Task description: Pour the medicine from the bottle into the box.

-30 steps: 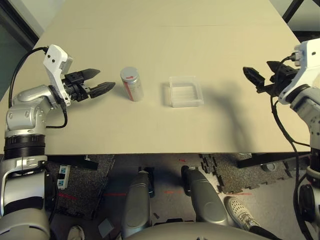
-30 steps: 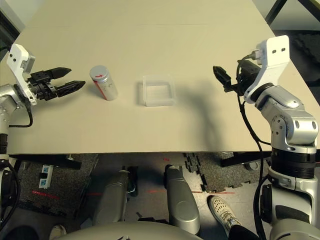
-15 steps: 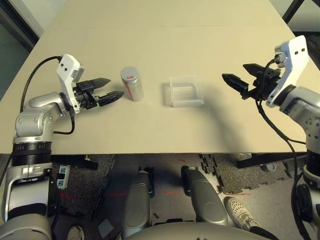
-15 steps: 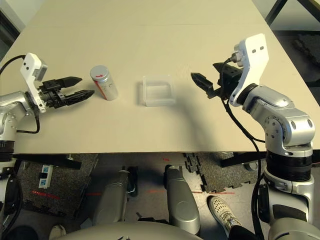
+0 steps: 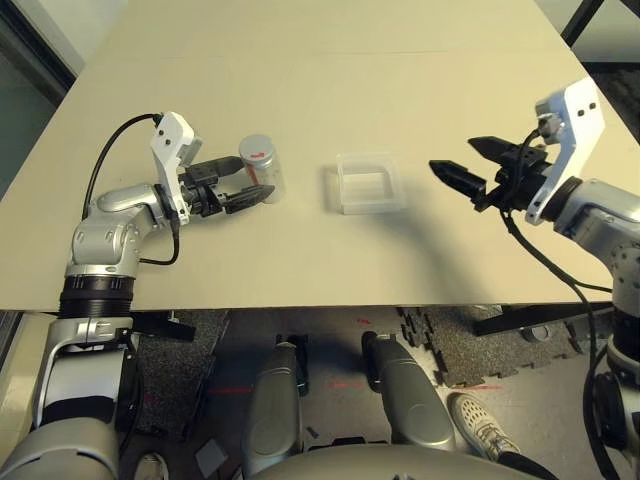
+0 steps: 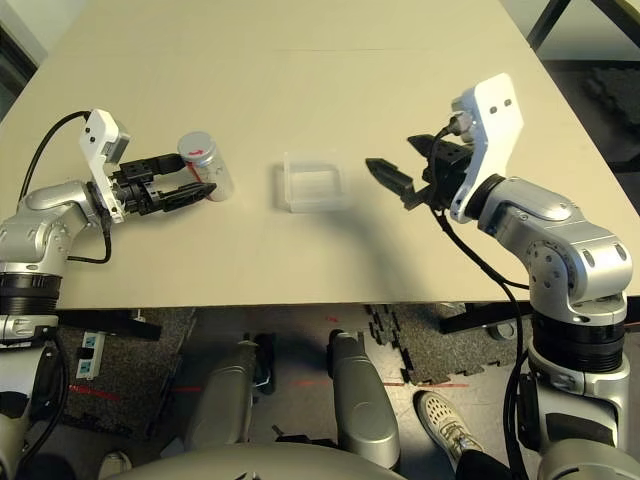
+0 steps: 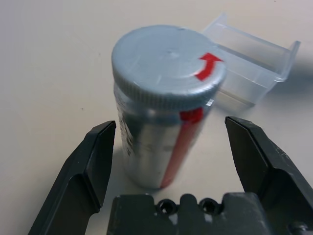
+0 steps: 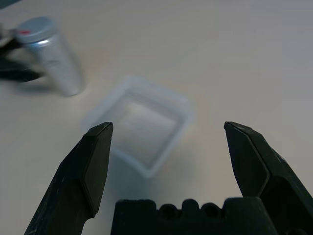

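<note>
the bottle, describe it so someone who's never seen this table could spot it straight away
On the beige table, look toward the robot's left. The bottle stands upright between the open left pincer's fingers, beside the clear plastic box. It alone is silvery, red-labelled and grey-capped.

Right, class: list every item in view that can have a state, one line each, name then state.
bottle: upright on the table, grey cap on, between the left gripper's open fingers, not gripped.
box: flat on the table, open side up, nothing visible inside.
left gripper: open.
right gripper: open, pointing at the box.
</note>
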